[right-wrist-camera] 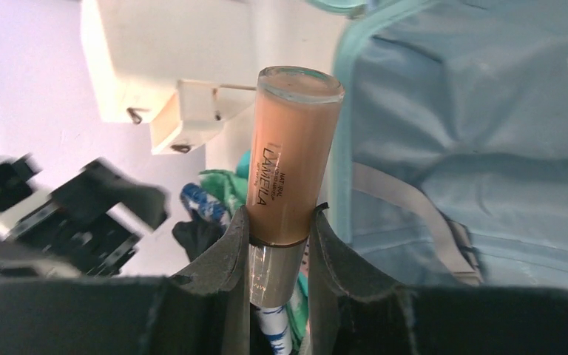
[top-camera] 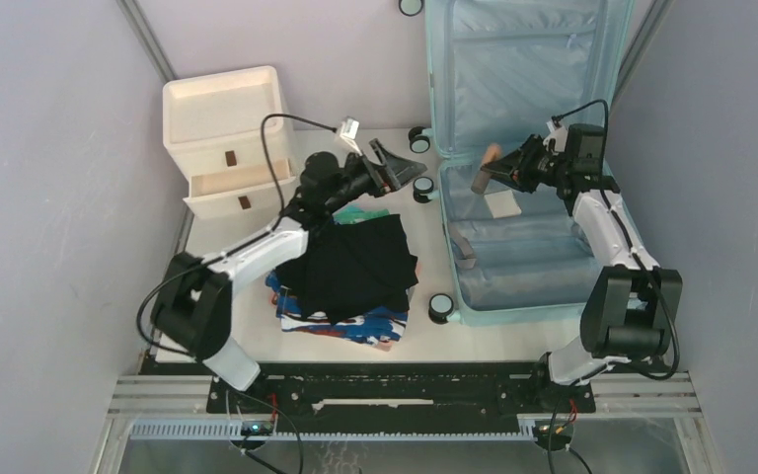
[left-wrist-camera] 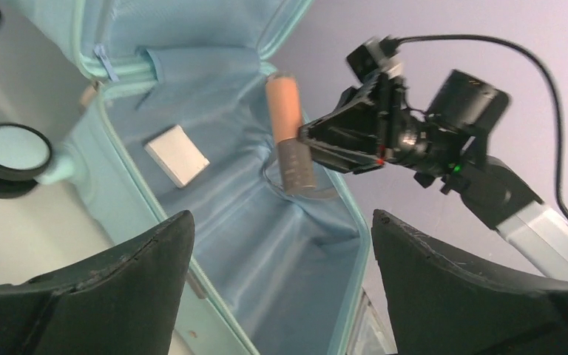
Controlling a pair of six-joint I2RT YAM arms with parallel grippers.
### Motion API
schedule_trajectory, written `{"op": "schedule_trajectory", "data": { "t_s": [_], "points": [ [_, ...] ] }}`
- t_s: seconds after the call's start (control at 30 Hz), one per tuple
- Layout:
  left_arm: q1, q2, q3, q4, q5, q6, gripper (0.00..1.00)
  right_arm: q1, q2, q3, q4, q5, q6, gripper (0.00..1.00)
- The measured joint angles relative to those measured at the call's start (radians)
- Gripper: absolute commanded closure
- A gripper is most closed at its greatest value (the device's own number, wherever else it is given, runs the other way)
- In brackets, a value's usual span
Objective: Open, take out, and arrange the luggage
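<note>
Top view: the large pale aqua hard-shell luggage [top-camera: 538, 281] lies open on the right of the white table [top-camera: 493, 341], its lid leaning on the back wall. Four caster wheels [top-camera: 441, 308] show. The left gripper [top-camera: 397, 170] hangs spread and empty above one pile of folded clothes [top-camera: 350, 267] (black on top). The right gripper [top-camera: 493, 176] pinches one tan cosmetic tube [top-camera: 491, 154] over the luggage. One cream-white drawer cabinet [top-camera: 225, 118] stands back left.

Left wrist view: it shows only two wheels, and one small flat white box [left-wrist-camera: 177, 155] shows clearly on the lining.

Right wrist view: it alone shows the tube's printed lettering and its silvery cap between the pads
</note>
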Motion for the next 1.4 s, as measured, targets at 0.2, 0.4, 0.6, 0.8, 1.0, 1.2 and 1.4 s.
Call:
{"op": "schedule_trajectory", "data": {
  "t_s": [0.2, 0.4, 0.6, 0.8, 1.0, 1.2, 1.4],
  "points": [
    [-0.033, 0.167, 0.153, -0.040, 0.072, -0.101, 0.07, 0.061, -0.068, 0.000, 0.063, -0.048, 0.013, 1.00],
    [-0.054, 0.200, 0.222, -0.043, 0.130, -0.151, 0.11, 0.122, -0.092, 0.000, 0.108, -0.064, 0.023, 1.00],
    [-0.074, 0.214, 0.232, -0.042, 0.174, -0.175, 0.17, 0.155, -0.117, 0.000, 0.146, -0.065, 0.027, 1.00],
    [-0.080, 0.249, 0.251, -0.047, 0.201, -0.187, 0.21, 0.161, -0.120, 0.000, 0.181, -0.065, 0.031, 1.00],
    [-0.089, 0.282, 0.304, -0.051, 0.235, -0.198, 0.38, 0.177, -0.121, 0.000, 0.186, -0.064, 0.031, 1.00],
    [-0.093, 0.295, 0.323, -0.039, 0.262, -0.219, 0.99, 0.189, -0.126, 0.000, 0.190, -0.062, 0.014, 0.94],
    [-0.087, 0.301, 0.323, -0.014, 0.272, -0.228, 1.00, 0.190, -0.131, 0.000, 0.193, -0.064, -0.010, 0.26]
  ]
}}
